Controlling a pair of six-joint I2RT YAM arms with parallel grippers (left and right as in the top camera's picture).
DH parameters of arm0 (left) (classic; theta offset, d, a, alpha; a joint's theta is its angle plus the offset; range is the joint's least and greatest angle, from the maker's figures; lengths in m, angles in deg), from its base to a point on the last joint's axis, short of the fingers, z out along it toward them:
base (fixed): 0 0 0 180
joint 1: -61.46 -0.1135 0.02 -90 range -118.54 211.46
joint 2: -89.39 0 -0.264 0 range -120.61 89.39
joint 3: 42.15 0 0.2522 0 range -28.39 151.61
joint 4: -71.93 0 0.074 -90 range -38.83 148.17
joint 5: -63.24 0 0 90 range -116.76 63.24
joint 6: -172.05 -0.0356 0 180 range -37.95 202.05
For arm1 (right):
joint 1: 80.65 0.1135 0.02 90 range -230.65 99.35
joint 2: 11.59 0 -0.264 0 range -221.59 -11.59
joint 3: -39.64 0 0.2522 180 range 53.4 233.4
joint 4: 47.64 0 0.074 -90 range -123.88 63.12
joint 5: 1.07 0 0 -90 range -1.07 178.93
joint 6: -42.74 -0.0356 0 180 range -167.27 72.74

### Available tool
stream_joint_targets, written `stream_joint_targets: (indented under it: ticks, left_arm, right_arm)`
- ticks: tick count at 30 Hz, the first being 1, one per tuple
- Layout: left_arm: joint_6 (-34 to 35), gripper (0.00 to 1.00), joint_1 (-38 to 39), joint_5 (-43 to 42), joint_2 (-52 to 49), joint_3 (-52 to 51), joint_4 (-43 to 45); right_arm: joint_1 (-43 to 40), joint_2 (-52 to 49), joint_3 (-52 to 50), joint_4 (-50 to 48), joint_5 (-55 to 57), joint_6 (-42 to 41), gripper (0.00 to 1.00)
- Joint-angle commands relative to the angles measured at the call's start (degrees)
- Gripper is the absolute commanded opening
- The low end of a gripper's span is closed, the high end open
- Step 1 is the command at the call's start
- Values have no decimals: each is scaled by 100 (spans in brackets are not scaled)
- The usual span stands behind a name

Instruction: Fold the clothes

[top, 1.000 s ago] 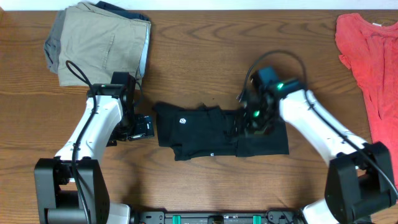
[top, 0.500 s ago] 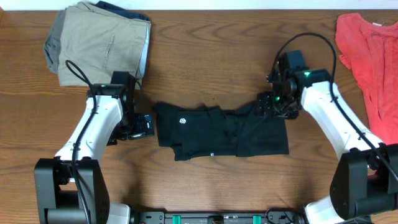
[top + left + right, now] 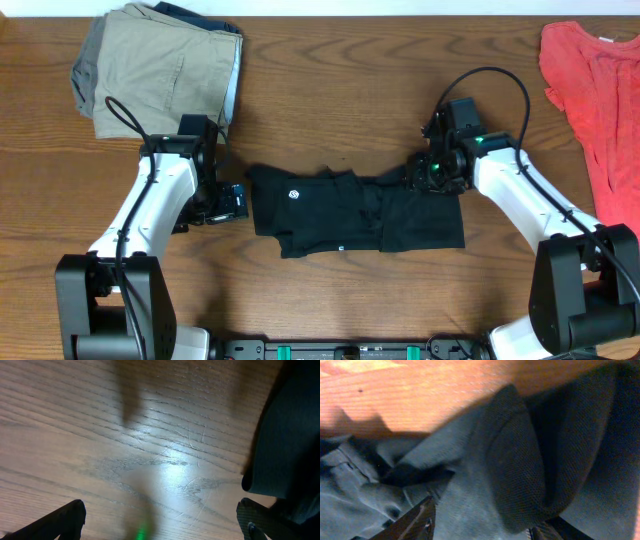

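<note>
The right gripper [image 3: 428, 172] is closing just above the 1 o'clock corner of the clothes [image 3: 340, 210]. In its wrist view a raised ridge of black fabric is lying between the two fingertips, yet the pictures are not showing whether the jaws are pinching that ridge or only straddling it. The left gripper [image 3: 232, 203] is hovering low at the 9 o'clock edge of the garment, just beside the cloth, with its fingers spread wide and nothing between them but bare wood. The clothes, a black trouser-like piece, are lying in the middle of the table [image 3: 330, 80], gathered into a wide, uneven band running from 9 o'clock to 3 o'clock. A small white logo [image 3: 294, 194] is showing near the 9 o'clock end. Several layers are overlapping and the edges are sitting crooked, with wrinkles bunching toward the centre. By this look the folding is under way but not finished: the piece is looking partly doubled over, and it seems to need at least one more fold and some squaring of the edges. Farther out, a folded khaki garment [image 3: 160, 65] is resting at the table's 10 o'clock corner, and a coral-red top [image 3: 595, 90] is lying at the 2 o'clock edge, both well apart from the black piece.
</note>
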Motion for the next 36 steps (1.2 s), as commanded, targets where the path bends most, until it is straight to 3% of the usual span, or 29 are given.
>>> stream_joint_targets:
  ticks: [1, 9, 11, 16, 20, 24, 26, 32, 36]
  left_arm:
    - [79, 98, -31, 39, 26, 90, -15]
    - [76, 98, -31, 39, 26, 90, -17]
    - [76, 98, -31, 42, 26, 90, -17]
    - [76, 98, -31, 42, 26, 90, -15]
    - [76, 98, -31, 44, 26, 90, -15]
    - [76, 98, -31, 42, 26, 90, -15]
    - [76, 98, -31, 42, 26, 90, -13]
    - [79, 98, -31, 42, 26, 90, 42]
    - [81, 98, -31, 39, 26, 90, 118]
  right_arm:
    - [181, -24, -74, -223, -92, -133, 52]
    - [632, -24, -79, -702, -92, -428, 15]
    - [726, -24, -79, -815, -92, -428, 11]
    - [809, -22, 68, -734, -227, -310, 12]
    - [520, 96, 680, 181, -321, -205, 1]
    - [103, 269, 1266, 1010, -166, 9, 13]
    - [-131, 304, 1386, 1248, 42, 9, 14]
    - [-428, 140, 1126, 1283, 219, 149, 10]
    - [-293, -52, 599, 811, -131, 107, 8]
